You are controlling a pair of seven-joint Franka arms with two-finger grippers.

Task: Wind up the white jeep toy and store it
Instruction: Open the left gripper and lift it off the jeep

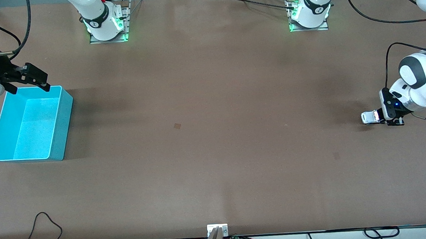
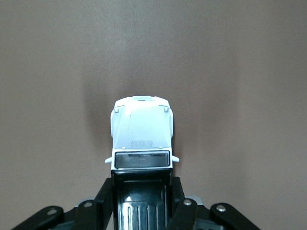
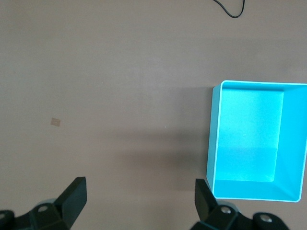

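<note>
The white jeep toy [image 1: 368, 117] has a black roof and sits low at the table surface near the left arm's end. My left gripper [image 1: 382, 115] is shut on its rear part. In the left wrist view the jeep [image 2: 141, 129] points away from the camera, and the gripper [image 2: 141, 191] has a finger on each side of the black roof. The cyan bin [image 1: 64, 119] stands empty at the right arm's end. My right gripper [image 1: 30, 87] is open and empty over the bin's edge nearest the robots. The right wrist view shows this gripper [image 3: 140, 187] beside the bin [image 3: 213, 134].
A small brown patch [image 1: 177, 125] lies mid-table and shows in the right wrist view [image 3: 55, 121]. Cables [image 1: 42, 224] hang at the table edge nearest the camera. Bare table spans between the jeep and the bin.
</note>
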